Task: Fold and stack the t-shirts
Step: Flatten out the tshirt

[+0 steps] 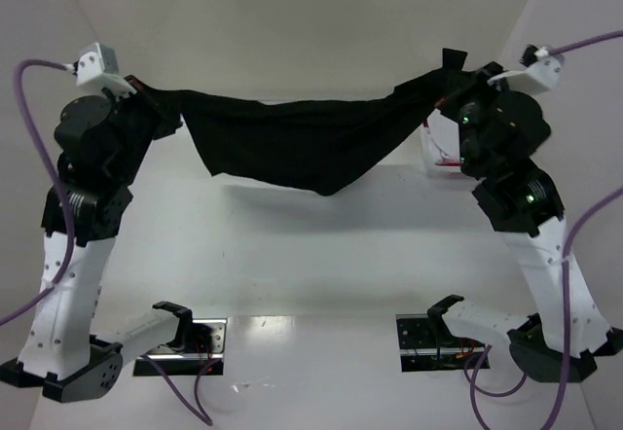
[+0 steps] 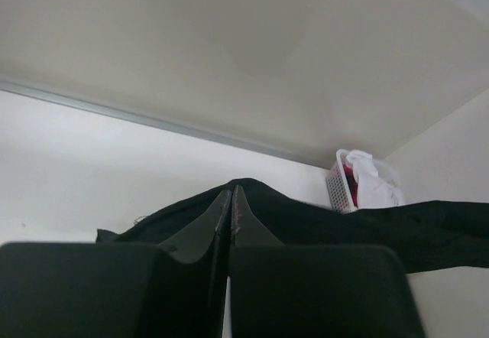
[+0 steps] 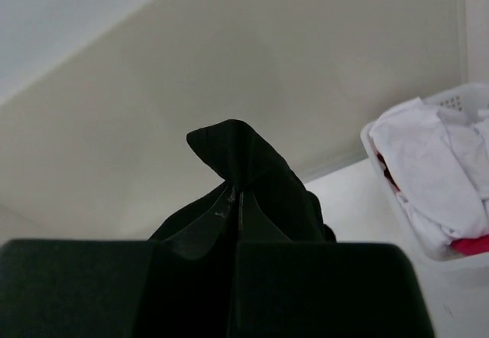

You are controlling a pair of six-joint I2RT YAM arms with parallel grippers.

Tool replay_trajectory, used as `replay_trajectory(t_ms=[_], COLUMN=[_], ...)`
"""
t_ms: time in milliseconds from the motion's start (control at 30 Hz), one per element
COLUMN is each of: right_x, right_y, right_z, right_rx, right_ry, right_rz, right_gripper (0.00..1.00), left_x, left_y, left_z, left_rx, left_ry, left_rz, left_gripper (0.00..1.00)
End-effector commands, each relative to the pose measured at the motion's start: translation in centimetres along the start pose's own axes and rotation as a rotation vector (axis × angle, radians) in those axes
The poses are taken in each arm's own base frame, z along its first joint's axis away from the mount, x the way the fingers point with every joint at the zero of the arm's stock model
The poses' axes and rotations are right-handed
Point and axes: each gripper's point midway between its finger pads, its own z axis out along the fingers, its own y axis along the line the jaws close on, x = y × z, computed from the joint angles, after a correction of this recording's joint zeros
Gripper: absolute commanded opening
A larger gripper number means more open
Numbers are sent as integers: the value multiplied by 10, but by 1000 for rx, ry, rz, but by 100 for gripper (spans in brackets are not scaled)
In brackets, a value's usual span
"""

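White tabletop (image 1: 311, 265) lies below. At ten o'clock the left end effector (image 1: 136, 88) grips a black t-shirt (image 1: 292, 143), which hangs stretched in midair to the right end effector (image 1: 450, 85), also gripping it, at two o'clock. No folds yet, I'd say; other shirts (image 3: 428, 162) fill the basket (image 2: 334, 189).

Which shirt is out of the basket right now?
The black t-shirt, hanging stretched between the left pincer and right pincer above the table; white shirts and a red shirt lie bunched in the basket.
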Motion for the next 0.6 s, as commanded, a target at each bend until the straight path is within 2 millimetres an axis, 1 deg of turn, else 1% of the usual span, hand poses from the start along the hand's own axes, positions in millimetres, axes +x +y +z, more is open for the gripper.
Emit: replay_trajectory(t_ms=[0,33,67,100,133,167,200,233,267,300,333,367,400,433,467,500,533,567], right_x=[-78,-91,-96,-100,-103,-115,-121,-124,-130,-133,-133,-127,-123,-114,-101,-88,-75,-49], right_y=[-7,-12,-14,-14,-16,-19,-19,-23,-22,-23,-23,-22,-20,-18,-16,-13,-11,-13], right_z=[-43,-60,-68,-76,-84,-100,-110,-116,-122,-124,-124,-119,-115,-110,-100,-90,-81,-68], right_rx=[-53,-73,-87,-115,-130,-157,-187,-189,-208,-209,-209,-201,-198,-197,-188,-177,-168,-139], right_ry=[-165,-184,-188,-189,-188,-213,-216,-221,-231,-232,-232,-215,-207,-183,-159,-135,-111,-69], right_rz=[84,101,98,102,103,148,163,167,176,177,177,164,158,142,137,119,118,102], right_gripper=[0,0,0,0,0,0,0,0,0,0,0,0,0,0,0,0,0,0], left_x=[-42,-45,-48,-57,-58,-60,-65,-68,-71,-72,-70,-69,-66,-64,-59,-44,-40,-31], left_y=[-3,-3,0,-2,-1,-1,-2,-4,-4,-4,-3,-2,-1,0,1,9,15,19], left_z=[-45,-53,-62,-78,-87,-96,-112,-121,-128,-132,-132,-134,-124,-120,-113,-99,-86,-76], left_rx=[20,25,20,39,42,48,65,84,92,97,92,88,69,65,56,22,-11,-30], left_ry=[-131,-141,-152,-186,-192,-199,-229,-242,-255,-263,-254,-247,-232,-224,-206,-167,-168,-150], left_rz=[18,16,15,-6,-8,-26,-42,-45,-56,-58,-56,-55,-52,-50,-46,-38,-37,-41], left_gripper=[0,0,0,0,0,0,0,0,0,0,0,0,0,0,0,0,0,0])
